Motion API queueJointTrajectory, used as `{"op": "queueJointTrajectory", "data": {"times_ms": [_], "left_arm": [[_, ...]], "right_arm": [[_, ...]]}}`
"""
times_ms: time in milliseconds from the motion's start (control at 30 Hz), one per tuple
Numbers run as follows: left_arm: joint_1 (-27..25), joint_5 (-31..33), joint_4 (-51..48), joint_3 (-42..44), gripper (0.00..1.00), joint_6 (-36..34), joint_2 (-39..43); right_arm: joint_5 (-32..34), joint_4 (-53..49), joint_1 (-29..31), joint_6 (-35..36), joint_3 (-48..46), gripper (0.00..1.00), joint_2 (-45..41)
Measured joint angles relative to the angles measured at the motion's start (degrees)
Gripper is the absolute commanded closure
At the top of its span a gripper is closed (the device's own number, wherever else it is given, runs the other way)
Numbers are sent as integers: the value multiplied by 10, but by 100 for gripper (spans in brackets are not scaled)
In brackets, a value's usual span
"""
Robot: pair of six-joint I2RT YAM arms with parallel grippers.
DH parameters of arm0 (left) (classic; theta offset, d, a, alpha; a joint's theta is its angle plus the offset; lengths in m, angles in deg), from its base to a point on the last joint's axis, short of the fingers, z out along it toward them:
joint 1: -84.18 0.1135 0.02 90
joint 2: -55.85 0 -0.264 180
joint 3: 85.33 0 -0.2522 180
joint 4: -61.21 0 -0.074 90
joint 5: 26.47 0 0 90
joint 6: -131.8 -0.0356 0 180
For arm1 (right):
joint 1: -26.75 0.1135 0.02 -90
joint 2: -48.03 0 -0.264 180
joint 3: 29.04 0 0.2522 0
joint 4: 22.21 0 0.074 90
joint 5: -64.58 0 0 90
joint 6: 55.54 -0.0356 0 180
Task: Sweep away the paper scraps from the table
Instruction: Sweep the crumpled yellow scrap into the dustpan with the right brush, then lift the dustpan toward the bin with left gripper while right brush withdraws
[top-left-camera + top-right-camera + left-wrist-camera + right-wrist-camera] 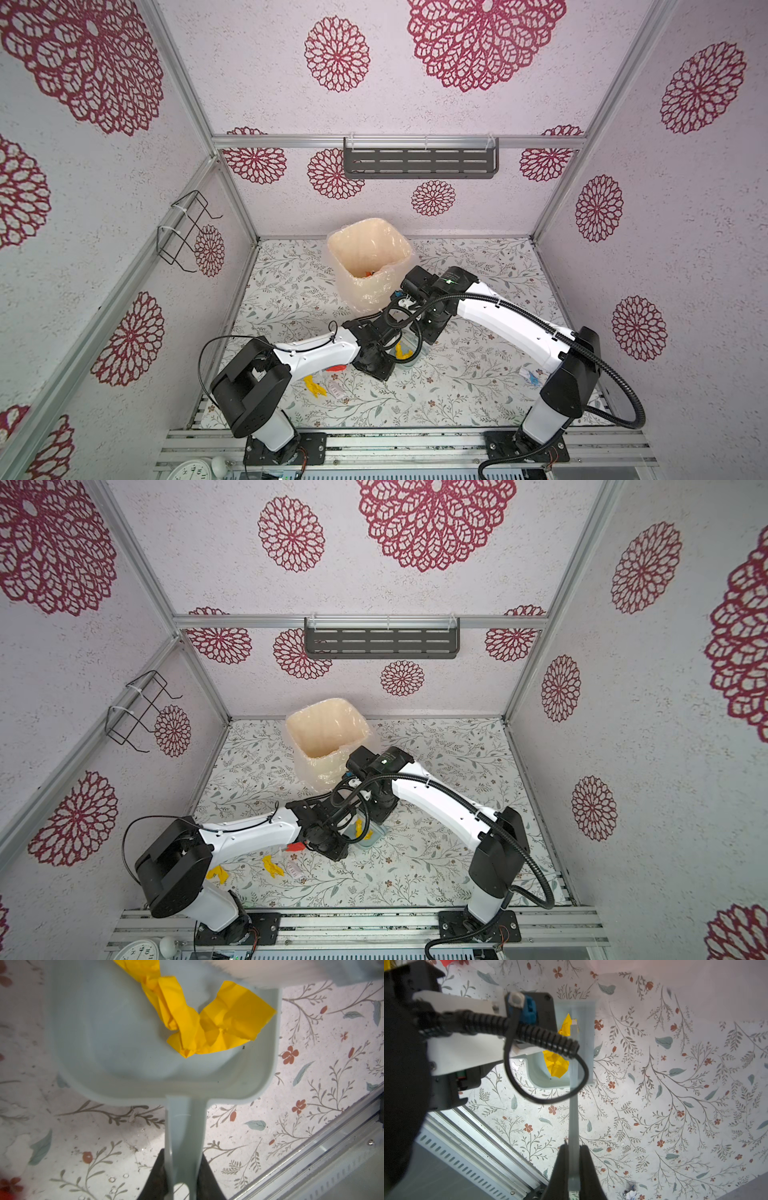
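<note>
Several paper scraps, yellow, red and white, lie on the bench nearer than the dustpan; a white scrap with blue marks sits well right of it. One yellow scrap lies inside the dustpan. The left fingers clench its handle and the right fingers clench the brush handle, both arms bent inward above it. Beyond stands a lined bin.
</note>
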Motion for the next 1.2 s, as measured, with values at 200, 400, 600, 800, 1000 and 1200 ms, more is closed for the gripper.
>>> {"op": "queueJointTrajectory", "data": {"times_ms": [200, 400, 600, 800, 1000, 1200], "left_arm": [[0, 0, 6, 2, 100, 0, 15], [-10, 10, 4, 5, 100, 0, 68], [-50, 37, -16, 5, 100, 12, 134], [-96, 76, -87, -34, 100, 38, 197], [-121, 114, -156, -111, 100, 64, 251], [-128, 141, -225, -184, 100, 82, 269]], "right_arm": [[8, -13, -33, -5, -15, 100, -36], [-3, 0, -88, -13, -53, 100, -101], [-30, 40, -155, -28, -110, 100, -166], [-58, 82, -196, -39, -158, 100, -209], [-87, 104, -224, -46, -191, 100, -227], [-106, 118, -241, -47, -207, 100, -241]]}}
